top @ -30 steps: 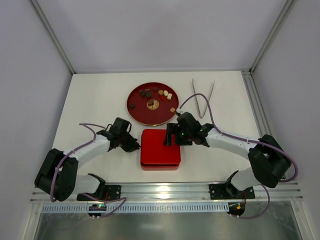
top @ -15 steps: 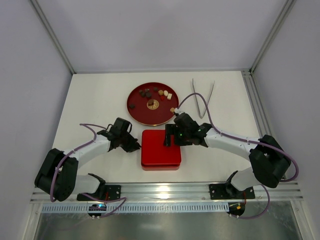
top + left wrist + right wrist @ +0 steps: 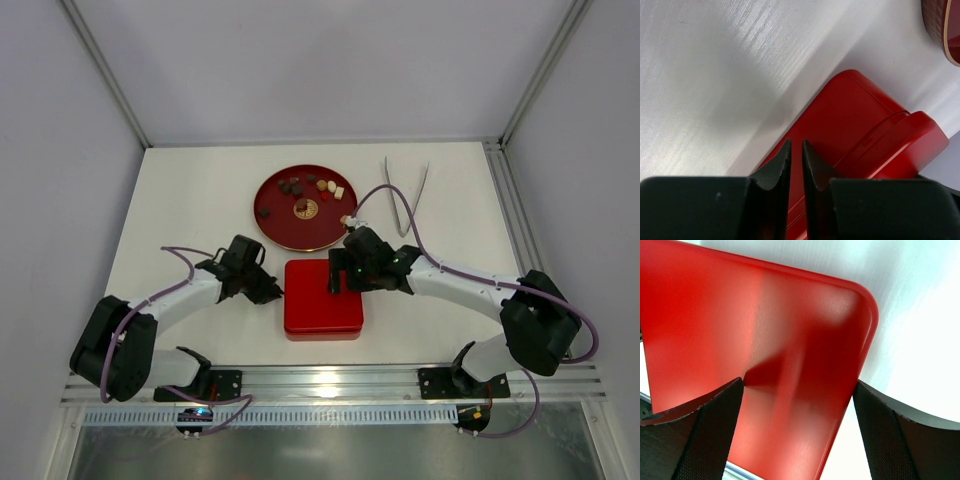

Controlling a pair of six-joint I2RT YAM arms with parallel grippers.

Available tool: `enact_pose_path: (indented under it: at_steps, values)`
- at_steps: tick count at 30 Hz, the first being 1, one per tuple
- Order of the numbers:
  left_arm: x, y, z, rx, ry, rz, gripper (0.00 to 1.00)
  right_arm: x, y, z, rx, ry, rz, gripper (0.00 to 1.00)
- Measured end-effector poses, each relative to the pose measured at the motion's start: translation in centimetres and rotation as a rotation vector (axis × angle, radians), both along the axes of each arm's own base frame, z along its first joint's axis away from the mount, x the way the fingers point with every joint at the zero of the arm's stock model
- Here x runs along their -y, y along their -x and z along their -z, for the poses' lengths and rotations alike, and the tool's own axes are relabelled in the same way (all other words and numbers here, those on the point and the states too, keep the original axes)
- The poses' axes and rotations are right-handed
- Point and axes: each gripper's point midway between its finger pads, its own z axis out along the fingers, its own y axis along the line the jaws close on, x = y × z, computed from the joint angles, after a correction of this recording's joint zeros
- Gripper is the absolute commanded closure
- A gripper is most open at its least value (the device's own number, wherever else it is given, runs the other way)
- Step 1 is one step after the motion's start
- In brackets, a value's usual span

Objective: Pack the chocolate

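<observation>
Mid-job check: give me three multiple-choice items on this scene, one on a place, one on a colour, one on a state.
1. Where do the small brown and cream chocolate pieces lie?
A inside the closed square red box
B on the round red plate
C on top of the box

2. What colour is that box?
A white
B black
C red

3. How is the left gripper?
A shut, empty
B wide open
C clamping a chocolate

Answers:
B, they sit scattered on the plate.
C, every view shows it red.
A, its fingers nearly touch with nothing between.
</observation>
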Motion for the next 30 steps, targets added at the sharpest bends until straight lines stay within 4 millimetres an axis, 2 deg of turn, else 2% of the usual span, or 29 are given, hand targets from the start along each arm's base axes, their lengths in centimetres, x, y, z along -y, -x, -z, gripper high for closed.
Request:
enact_pose_path:
  at_steps: [30]
  values:
    - [0.3, -0.4, -0.3, 0.007, 0.006, -0.001, 0.87, 0.2, 1.3, -0.1, -0.024, 0.079, -0.069, 0.1]
